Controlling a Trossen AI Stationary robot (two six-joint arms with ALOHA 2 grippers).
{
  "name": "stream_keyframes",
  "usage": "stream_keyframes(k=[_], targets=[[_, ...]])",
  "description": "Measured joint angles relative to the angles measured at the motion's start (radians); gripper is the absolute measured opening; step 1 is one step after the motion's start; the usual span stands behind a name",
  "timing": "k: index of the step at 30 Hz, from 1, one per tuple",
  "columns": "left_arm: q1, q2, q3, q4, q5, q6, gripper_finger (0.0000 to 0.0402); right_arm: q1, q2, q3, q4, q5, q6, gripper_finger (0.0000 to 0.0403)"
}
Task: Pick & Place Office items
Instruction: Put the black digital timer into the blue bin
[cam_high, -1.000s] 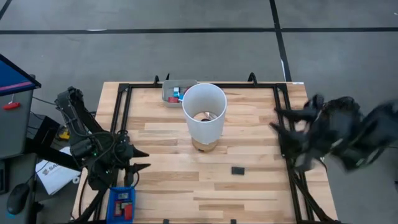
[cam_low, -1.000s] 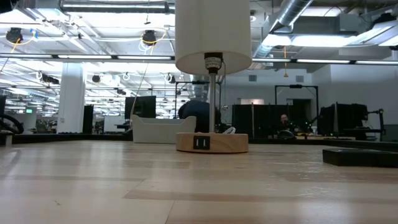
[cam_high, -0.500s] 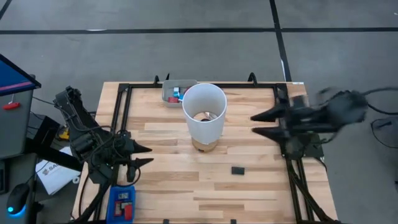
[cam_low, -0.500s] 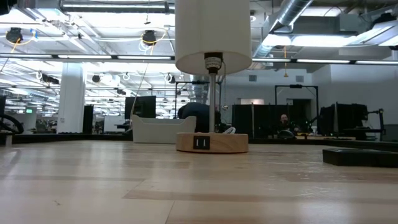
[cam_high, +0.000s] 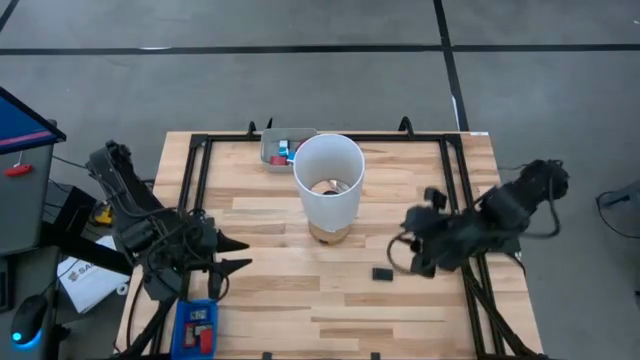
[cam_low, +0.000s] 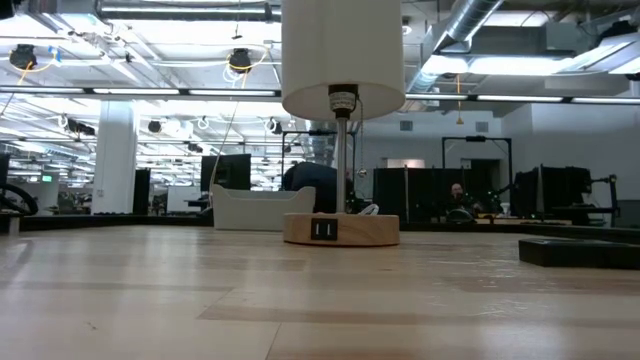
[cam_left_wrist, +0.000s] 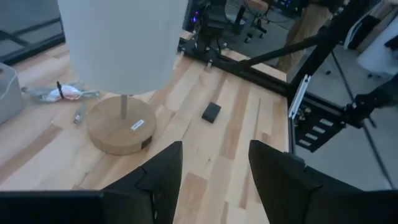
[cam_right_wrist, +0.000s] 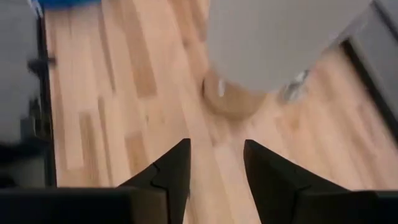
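While my right fingers (cam_high: 408, 252) are hovering spread beside the black block (cam_high: 381, 273) on the table (cam_high: 270, 300), I am judging it light and rigid, best pinched across its short flat sides; my left fingers (cam_high: 228, 256) are waiting spread.

Bright even overhead light, soft shadows, right arm (cam_high: 480, 230) motion-blurred

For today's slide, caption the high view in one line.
White cylindrical lamp mid-table; small black block beside the right pincer.

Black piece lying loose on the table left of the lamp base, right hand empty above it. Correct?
Not quite: the black piece lies to the right of the lamp base, as the high view shows. The right hand holds nothing.
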Motion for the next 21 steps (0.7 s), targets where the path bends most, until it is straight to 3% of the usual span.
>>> stream_keyframes(k=[6,11,21], targets=[[0.0,0.074,0.0,0.105,0.0,0.15,0.019,0.022,-0.021,-0.32,0.141,-0.089,0.095,0.0165],[0.0,0.109,0.0,0.14,0.0,0.173,0.0206,0.045,-0.05,-0.583,0.466,-0.216,0.147,0.0188],[0.0,0.111,0.0,0.155,0.001,0.166,0.0212,0.058,0.015,-0.801,0.643,-0.181,0.055,0.0219]])
